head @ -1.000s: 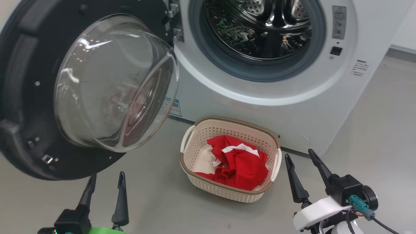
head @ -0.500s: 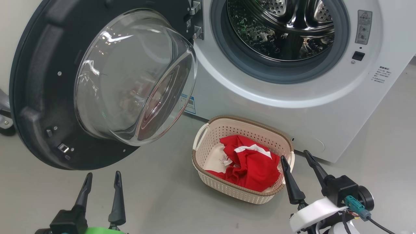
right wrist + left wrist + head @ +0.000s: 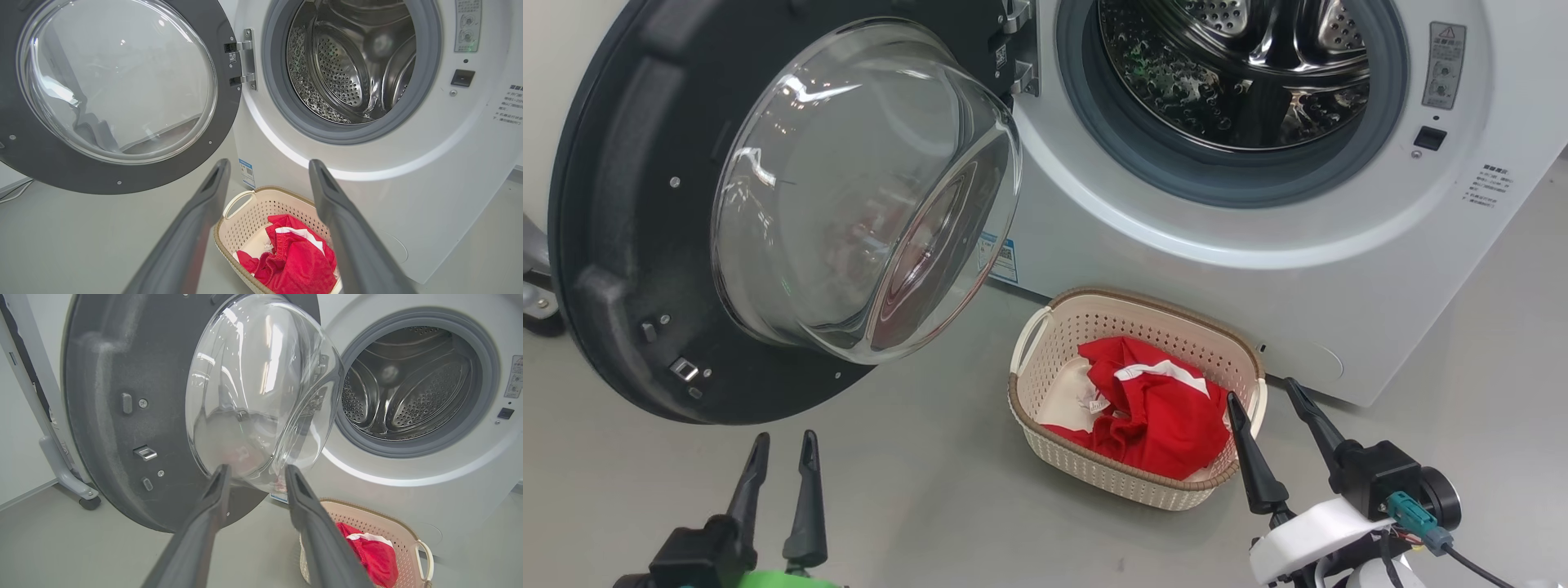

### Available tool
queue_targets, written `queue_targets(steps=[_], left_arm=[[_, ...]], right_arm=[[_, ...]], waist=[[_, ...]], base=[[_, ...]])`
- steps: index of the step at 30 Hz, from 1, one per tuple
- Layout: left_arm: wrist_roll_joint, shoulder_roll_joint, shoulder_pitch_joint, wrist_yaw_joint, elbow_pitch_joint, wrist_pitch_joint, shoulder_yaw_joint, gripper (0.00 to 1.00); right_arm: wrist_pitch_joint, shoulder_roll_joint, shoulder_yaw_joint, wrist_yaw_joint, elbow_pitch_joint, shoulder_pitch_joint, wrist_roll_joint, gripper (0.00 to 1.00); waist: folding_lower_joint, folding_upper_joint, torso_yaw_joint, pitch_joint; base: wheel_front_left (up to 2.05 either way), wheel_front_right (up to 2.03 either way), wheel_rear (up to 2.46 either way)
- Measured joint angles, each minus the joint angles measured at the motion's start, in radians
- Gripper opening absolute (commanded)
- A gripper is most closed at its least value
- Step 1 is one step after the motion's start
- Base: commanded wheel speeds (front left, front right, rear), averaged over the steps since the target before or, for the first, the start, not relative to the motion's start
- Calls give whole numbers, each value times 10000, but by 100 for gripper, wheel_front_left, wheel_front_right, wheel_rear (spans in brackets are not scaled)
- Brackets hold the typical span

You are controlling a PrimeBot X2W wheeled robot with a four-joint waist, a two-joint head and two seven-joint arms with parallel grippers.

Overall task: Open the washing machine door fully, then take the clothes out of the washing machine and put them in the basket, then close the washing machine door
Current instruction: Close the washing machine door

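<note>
The washing machine [image 3: 1258,269] stands with its steel drum [image 3: 1241,65] showing no fabric. The washing machine door [image 3: 613,204] hangs wide open to the left, its glass bowl [image 3: 849,188] bulging toward me. On the floor in front sits the cream basket [image 3: 1094,465], with the red clothes [image 3: 1160,408] lying inside it. My left gripper [image 3: 784,441] is open and holds nothing, low on the floor side beneath the door; in the left wrist view the left gripper [image 3: 257,469] points at the bowl. My right gripper [image 3: 1262,392] is open beside the basket's right end, and the right gripper [image 3: 269,163] frames the basket [image 3: 245,200] and the clothes [image 3: 294,257].
A grey stand leg with a caster [image 3: 61,473] sits on the floor behind the open door at the far left. Bare grey floor [image 3: 931,490] stretches between my two grippers and left of the basket.
The head camera swung, shifting the whole picture right. My left gripper's fingers have drawn closer together; the right gripper stays wide. Clothes and basket lie unchanged.
</note>
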Motion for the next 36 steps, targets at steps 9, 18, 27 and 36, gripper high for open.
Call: queue_targets(steps=[9, 18, 27, 36], left_arm=[[-313, 0, 0, -10, -35, 13, -79, 0], [-3455, -10, -8, -796, -742, -10, -259, 0], [-7875, -19, -18, -1335, -1804, -416, -58, 0], [-10471, -38, -96, -1783, -2765, -740, 1358, 0]], right_arm=[[0, 0, 0, -2, 25, -8, 0, 100], [0, 2, 8, -2, 35, -23, 2, 100], [0, -2, 12, -4, 38, -78, 2, 100], [2, -40, 0, -17, 29, -100, 0, 100]], waist=[[0, 0, 24, 38], [1, 0, 86, 87], [0, 0, 125, 147], [0, 0, 148, 265]], base=[[0, 0, 0], [0, 0, 0], [0, 0, 0], [0, 0, 0]])
